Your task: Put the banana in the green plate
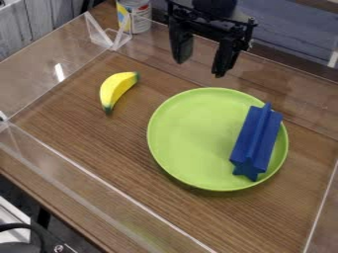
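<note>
The yellow banana (118, 90) lies on the wooden table at the left, its greenish tip toward the front. The lime-green plate (192, 138) sits right of it, a short gap between them. A blue ridged block (256, 141) rests on the plate's right part. My black gripper (201, 56) hangs at the back centre, pointing down, above the table behind the plate's far rim. Its two fingers stand apart with nothing between them. It is well right of and behind the banana.
Clear plastic walls (40, 69) border the table on the left and front. A can with a partly yellow label (132, 16) stands at the back left. Bare wood lies between banana and plate.
</note>
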{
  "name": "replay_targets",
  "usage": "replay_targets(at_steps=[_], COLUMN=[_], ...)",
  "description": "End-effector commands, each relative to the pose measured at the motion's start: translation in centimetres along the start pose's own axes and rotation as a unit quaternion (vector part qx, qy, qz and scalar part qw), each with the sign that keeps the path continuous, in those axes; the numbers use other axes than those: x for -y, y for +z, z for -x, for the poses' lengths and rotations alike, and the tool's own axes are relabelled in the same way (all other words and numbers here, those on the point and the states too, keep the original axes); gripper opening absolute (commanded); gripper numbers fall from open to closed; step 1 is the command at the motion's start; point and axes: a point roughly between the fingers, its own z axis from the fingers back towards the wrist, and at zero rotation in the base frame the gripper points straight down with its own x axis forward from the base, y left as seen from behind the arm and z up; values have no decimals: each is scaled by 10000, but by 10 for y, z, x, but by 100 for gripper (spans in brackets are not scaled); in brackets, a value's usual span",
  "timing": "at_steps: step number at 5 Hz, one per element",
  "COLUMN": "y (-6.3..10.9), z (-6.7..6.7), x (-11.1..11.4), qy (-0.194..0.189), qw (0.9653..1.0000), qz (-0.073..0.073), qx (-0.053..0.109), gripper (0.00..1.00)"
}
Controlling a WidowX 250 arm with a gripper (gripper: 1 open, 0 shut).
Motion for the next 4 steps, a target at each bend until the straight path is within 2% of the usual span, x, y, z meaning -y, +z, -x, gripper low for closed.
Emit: replay_targets(at_steps=[1, 2, 3, 4], y=[-5, -8, -11, -19], z=[1, 8, 16, 21], x=[-10, -39, -80, -110], qy=[3, 157, 362, 486], qw=[10000, 9999, 9993, 9987], qz=[-17, -27, -73, -78], qx=[-74, -64, 32, 90], gripper=[100, 100, 100, 100])
